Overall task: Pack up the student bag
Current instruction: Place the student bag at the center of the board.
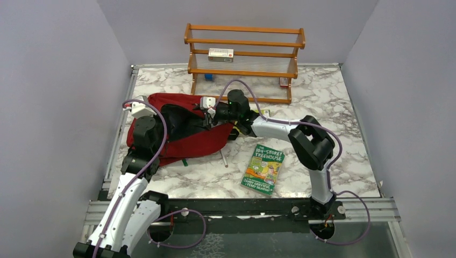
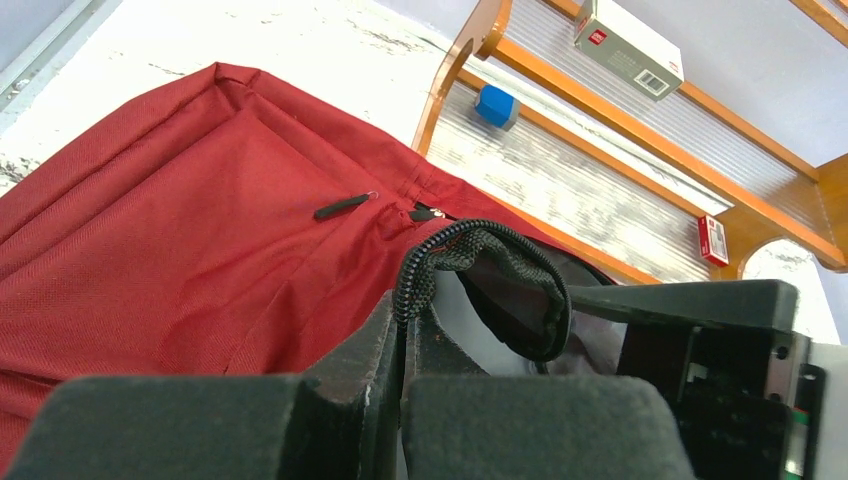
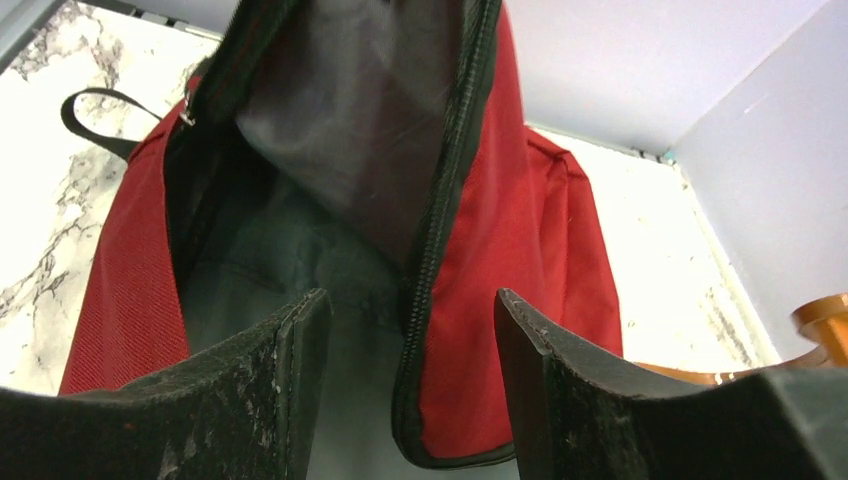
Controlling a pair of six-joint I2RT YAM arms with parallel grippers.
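The student bag (image 1: pixel 191 141), dark red with black zippers and a grey lining, lies on the marble table at centre left with its mouth held open. My left gripper (image 2: pixel 405 315) is shut on the bag's black zipper edge (image 2: pixel 440 245) and lifts it; in the top view it (image 1: pixel 164 122) is over the bag's left part. My right gripper (image 3: pixel 410 325) is open and empty, its jaws at the bag's open mouth, straddling the zipper edge (image 3: pixel 440 230), with the grey lining (image 3: pixel 340 130) ahead. A green book (image 1: pixel 263 167) lies flat on the table to the right of the bag.
A wooden shelf rack (image 1: pixel 244 59) stands at the back, holding a white box (image 1: pixel 221 54), a blue item (image 1: pixel 208 77) and a small red item (image 1: pixel 283 81). A thin pale stick (image 1: pixel 223 158) lies by the bag's near edge. Grey walls surround the table.
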